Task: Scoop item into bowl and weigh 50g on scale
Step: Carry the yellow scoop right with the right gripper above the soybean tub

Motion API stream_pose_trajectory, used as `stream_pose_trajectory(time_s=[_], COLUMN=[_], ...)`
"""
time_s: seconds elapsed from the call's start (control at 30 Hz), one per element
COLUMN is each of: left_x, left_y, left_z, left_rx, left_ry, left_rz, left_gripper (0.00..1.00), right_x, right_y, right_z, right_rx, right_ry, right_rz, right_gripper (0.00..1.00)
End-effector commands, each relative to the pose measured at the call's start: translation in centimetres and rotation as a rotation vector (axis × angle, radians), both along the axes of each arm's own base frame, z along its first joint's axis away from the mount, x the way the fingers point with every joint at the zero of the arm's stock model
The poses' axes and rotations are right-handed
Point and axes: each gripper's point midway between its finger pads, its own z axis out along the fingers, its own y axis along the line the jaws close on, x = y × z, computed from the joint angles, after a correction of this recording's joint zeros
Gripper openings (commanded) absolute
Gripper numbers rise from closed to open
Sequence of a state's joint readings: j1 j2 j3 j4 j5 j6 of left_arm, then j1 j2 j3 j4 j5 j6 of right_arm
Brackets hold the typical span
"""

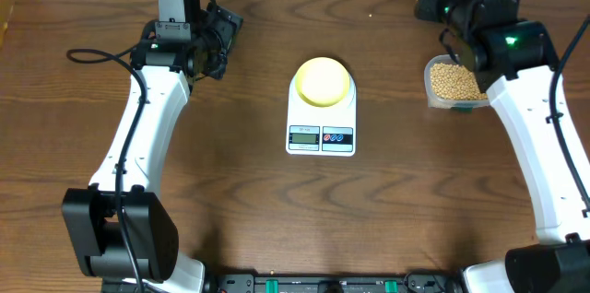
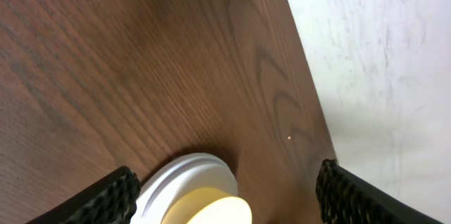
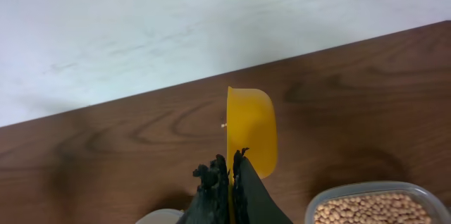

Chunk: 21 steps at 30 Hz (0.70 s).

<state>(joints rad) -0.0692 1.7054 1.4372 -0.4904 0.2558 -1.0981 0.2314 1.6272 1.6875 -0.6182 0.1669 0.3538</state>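
While L gripper [image 2: 227,194] gapes, R gripper [image 3: 230,176] pinches scoop [image 3: 251,129].

Overhead downward; left wrist low — shared bowl [image 1: 322,81]

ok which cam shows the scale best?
Overhead: the whole scale shows from above, with the bowl on it. Left wrist catches only one end under the bowl. Right wrist has just a pale sliver at its bottom edge, probably the scale.
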Motion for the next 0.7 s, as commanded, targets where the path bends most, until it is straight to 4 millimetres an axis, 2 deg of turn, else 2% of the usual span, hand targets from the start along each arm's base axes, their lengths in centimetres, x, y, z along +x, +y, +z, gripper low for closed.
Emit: stream_pose_trajectory(time_s=[0.0,0.2,0.33,0.67], left_x=[0.0,0.2,0.1,-0.4], left_y=[0.3,1.1,1.9,2.1], left_z=[1.4,1.4,1.1,0.6], left_rx=[0.073,0.206,0.361,0.468], left_ry=[-0.056,-0.092,-0.112,-0.111], left_rz=[-0.052,-0.129,-0.238,-0.359], left_gripper=[0.82,0.82,0.82,0.82], right_x=[-0.8,-1.1,-1.1,-1.0], right_y=[-1.3,-1.4,-1.4,-1.4], right_z=[2.6,3.4,3.6,3.8], right_rx=[-0.051,-0.063,-0.063,-0.061], right_ry=[-0.064,-0.082,-0.089,-0.1], right_rz=[-0.059,-0.051,-0.053,-0.055], right_gripper=[0.02,0.01,0.02,0.01])
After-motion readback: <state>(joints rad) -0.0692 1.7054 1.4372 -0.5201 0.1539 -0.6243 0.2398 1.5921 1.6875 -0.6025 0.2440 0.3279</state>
